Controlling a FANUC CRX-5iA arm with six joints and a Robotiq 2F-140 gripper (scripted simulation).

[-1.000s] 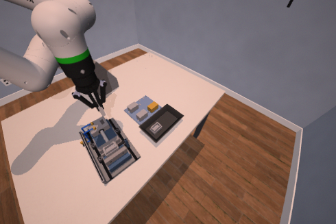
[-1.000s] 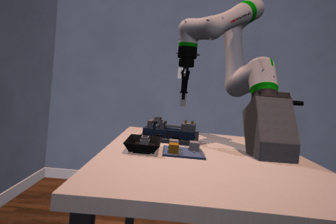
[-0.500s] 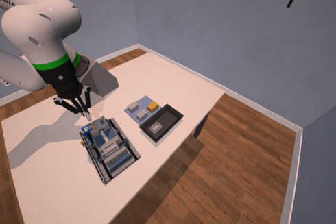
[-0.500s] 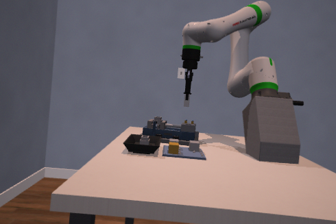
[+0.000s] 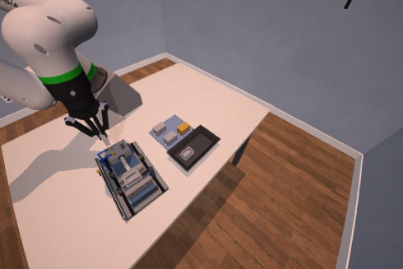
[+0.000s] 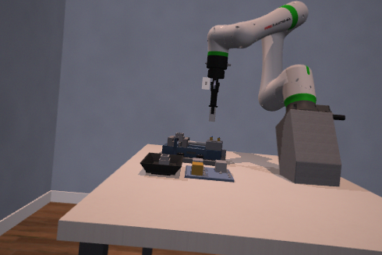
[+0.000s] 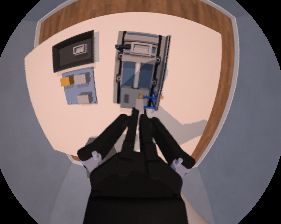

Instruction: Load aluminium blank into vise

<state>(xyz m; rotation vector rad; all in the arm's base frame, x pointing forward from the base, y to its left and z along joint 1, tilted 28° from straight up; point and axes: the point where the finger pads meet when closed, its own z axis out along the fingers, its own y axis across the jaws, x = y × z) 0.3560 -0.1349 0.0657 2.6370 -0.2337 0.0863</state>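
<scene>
Gripper (image 6: 212,116) is hanging high above the table (image 5: 206,85), pointing down, over the hose end of the vise (image 5: 132,178). Fingers are sitting closed on a pale grey block, held between their tips.

Vise is lying on the table with its long axis running away from the arm's pedestal (image 6: 309,151). A pale grey block (image 5: 132,178) is sitting in the middle of the vise; can't tell from these views whether it's a blank or a vise part, or whether it's lying flat on the bars.

Blue plate (image 5: 174,123) is lying beside the vise, apart from it. It's carrying two grey blocks (image 5: 159,128) and (image 5: 169,137), plus one brass block (image 5: 183,127). All three look flat and apart from each other, inside the plate's edge.

Black tray (image 5: 207,136) is sitting just beside the plate, on the side nearer the table edge. One grey part (image 5: 187,153) is lying flat on its floor, recess facing up, at the end nearer the vise.

Wrist view is showing the vise straight below and ahead, with the plate and tray off to the left.
</scene>
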